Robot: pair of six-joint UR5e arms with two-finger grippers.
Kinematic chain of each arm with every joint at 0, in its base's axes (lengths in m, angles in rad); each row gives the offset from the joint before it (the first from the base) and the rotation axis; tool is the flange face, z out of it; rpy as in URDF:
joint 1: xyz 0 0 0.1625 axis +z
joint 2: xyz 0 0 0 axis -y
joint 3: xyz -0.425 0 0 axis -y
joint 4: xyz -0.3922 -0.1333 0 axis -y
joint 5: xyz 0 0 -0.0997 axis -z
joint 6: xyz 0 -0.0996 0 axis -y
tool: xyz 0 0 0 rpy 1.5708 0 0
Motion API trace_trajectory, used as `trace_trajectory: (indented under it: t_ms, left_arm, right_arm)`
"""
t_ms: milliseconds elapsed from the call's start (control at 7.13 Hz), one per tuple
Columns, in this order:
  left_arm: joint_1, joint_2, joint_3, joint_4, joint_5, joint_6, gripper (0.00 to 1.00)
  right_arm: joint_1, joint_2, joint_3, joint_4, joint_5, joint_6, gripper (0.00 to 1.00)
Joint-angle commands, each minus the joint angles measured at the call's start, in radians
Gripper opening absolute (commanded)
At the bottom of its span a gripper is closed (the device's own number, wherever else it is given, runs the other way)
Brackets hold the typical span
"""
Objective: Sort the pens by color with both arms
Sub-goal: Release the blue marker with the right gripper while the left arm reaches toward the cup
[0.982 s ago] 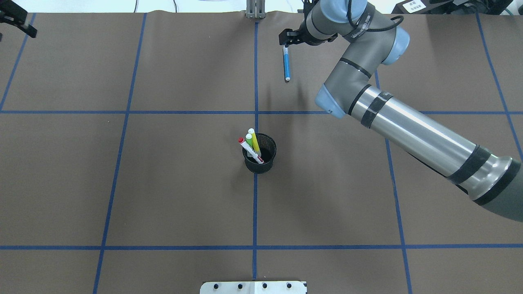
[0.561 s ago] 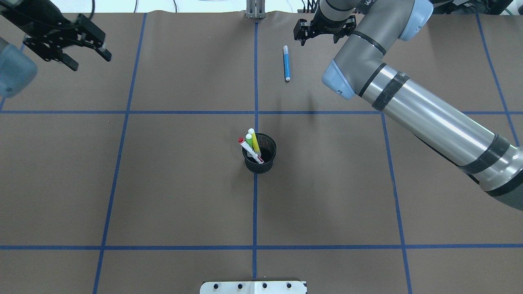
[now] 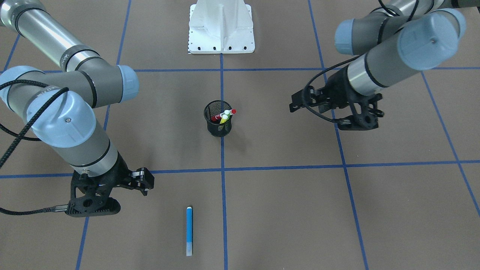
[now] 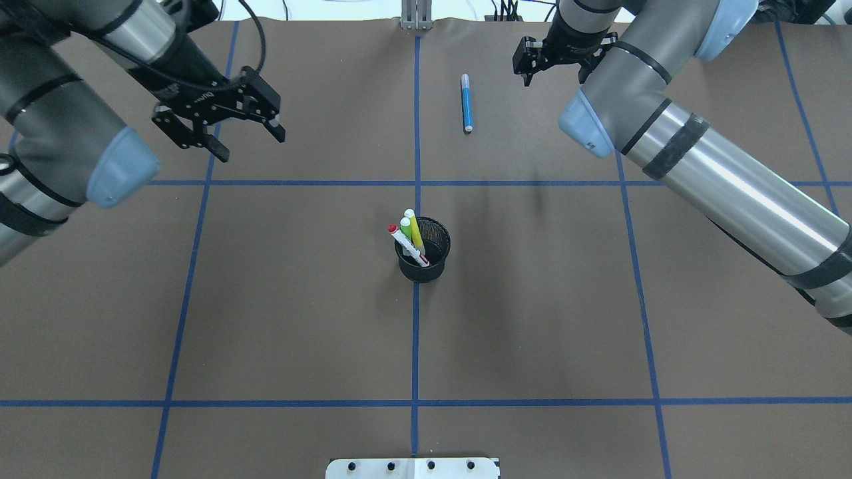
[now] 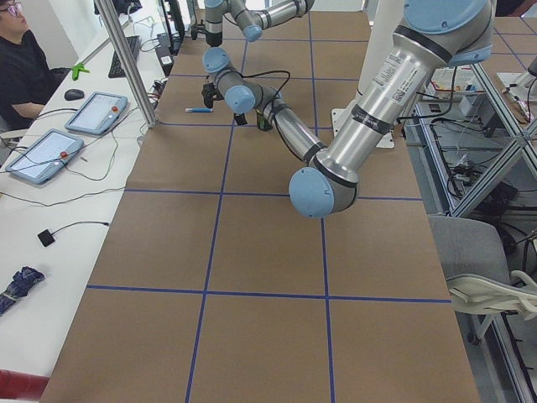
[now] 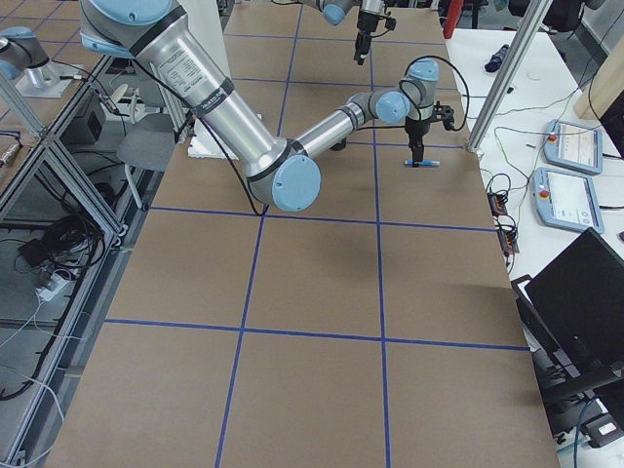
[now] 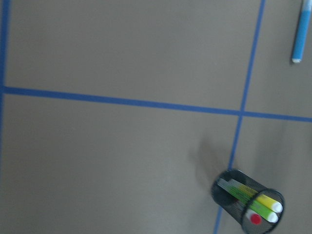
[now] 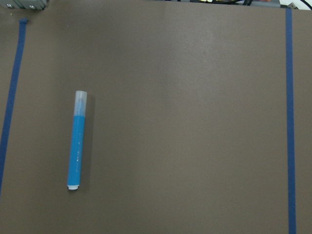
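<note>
Overhead exterior view: pens counted at four. One blue pen point(image 4: 466, 103) lies flat on the table point(image 4: 299, 319), on the far side from the robot and just right of the centre tape line, roughly parallel to it. The other three, a red pen point(image 4: 407, 243), a green pen point(image 4: 405, 222) and a yellow pen point(image 4: 414, 228), stand leaning in one cup point(image 4: 422, 271) that sits on the centre line, well apart from the blue pen.

Arms counted at two, grippers at two. The left arm point(image 4: 66, 126) comes in from the left. The left gripper point(image 4: 251, 148) hangs over bare table with its fingers spread and nothing between them. The right arm point(image 4: 732, 193) reaches across to the far edge. The right gripper point(image 4: 555, 76) is near the blue pen, to its right and apart from it, fingers likewise spread and empty.

Differences between views:
- Exterior front-facing shows the whole white mount point(image 3: 221, 26), whereas overhead shows only its edge.
- Front-facing also shows the mesh of the cup wall from the side.
- The right wrist view shows the whole blue pen with its pale cap, and no cup.
- The left wrist view looks down into the cup at the three pen tops, with only one end of the blue pen at the upper right corner.
- Neither wrist view shows fingers.
- Exterior left alone shows a seated operator point(image 5: 18, 71) beside the table.
</note>
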Motion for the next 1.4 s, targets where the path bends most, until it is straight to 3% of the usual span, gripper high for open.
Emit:
trace_trajectory:
  t_ms: [0,842,982,1263]
  left_arm:
    - [0.146,-0.025,0.005,-0.135,0.11,-0.043,1.0]
    - [0.21,-0.14,0.143,-0.19,0.169,0.099,0.98]
    - [0.211,-0.14,0.15,-0.191,0.172,0.1,0.86]
    - [0.222,-0.14,0.16,-0.194,0.237,0.106,0.8]
  right_arm:
    - [0.01,-0.077,0.08,-0.027,0.045,0.004,1.0]
    - [0.014,-0.103,0.1,-0.025,0.074,0.004,1.0]
    - [0.014,-0.103,0.099,-0.024,0.074,0.004,1.0]
    - [0.014,-0.102,0.094,-0.019,0.073,0.004,1.0]
